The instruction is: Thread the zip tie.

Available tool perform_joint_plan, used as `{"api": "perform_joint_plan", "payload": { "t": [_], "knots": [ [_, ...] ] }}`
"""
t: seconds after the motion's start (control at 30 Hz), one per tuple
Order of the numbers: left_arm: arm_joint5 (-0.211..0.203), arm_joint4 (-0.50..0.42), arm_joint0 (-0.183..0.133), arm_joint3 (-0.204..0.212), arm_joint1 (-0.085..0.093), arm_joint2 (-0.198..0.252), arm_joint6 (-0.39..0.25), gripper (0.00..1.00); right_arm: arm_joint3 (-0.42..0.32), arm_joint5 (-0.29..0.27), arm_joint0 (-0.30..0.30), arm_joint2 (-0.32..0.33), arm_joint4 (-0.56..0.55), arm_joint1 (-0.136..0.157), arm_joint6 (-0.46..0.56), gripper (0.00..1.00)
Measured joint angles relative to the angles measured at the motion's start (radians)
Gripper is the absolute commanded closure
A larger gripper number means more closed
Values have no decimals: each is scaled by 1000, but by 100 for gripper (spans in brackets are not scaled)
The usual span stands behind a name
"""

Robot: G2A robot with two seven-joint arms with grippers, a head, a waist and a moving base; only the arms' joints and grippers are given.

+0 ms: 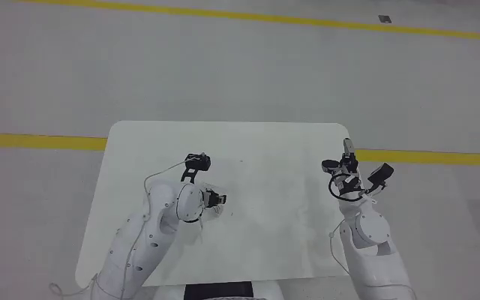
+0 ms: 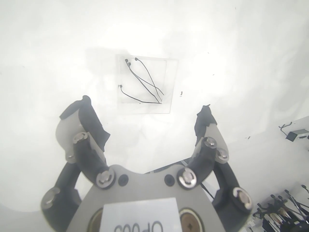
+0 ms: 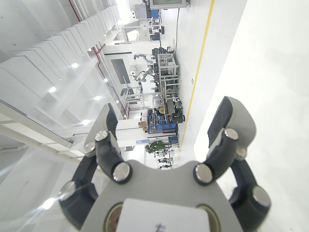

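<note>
Several thin black zip ties (image 2: pixel 142 80) lie crossed inside a shallow clear square tray (image 2: pixel 172 85) on the white table. My left gripper (image 2: pixel 144 105) hovers well above the tray's near side, open, with nothing between its black-padded fingers (image 2: pixel 91 121). From above, the left gripper (image 1: pixel 216 199) sits over the table's left-middle area. My right gripper (image 3: pixel 169 112) is open and empty, held up and turned sideways toward the room beyond the table. In the top view the right gripper (image 1: pixel 341 169) is at the table's right edge.
The white table (image 1: pixel 262 157) is bare in its middle and far half apart from a few dark specks (image 2: pixel 181 94). Off the table's edge lie a heap of spare black ties (image 2: pixel 284 208) and a small dark box (image 2: pixel 292 135). A yellow floor line (image 1: pixel 45 140) runs behind.
</note>
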Motion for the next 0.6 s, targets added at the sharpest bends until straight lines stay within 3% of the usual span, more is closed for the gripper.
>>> {"api": "perform_joint_plan", "payload": {
  "t": [0.33, 0.37, 0.47, 0.6],
  "knots": [
    [0, 6, 21, 2, -55, -32, 1, 1, 0, 0, 0, 0, 0, 0, 0, 0],
    [0, 14, 24, 1, -60, -35, 1, 19, 0, 0, 0, 0, 0, 0, 0, 0],
    [0, 28, 30, 0, -70, -39, 1, 54, 0, 0, 0, 0, 0, 0, 0, 0],
    [0, 45, 40, -1, -80, -46, 1, 61, 0, 0, 0, 0, 0, 0, 0, 0]
  ]
}}
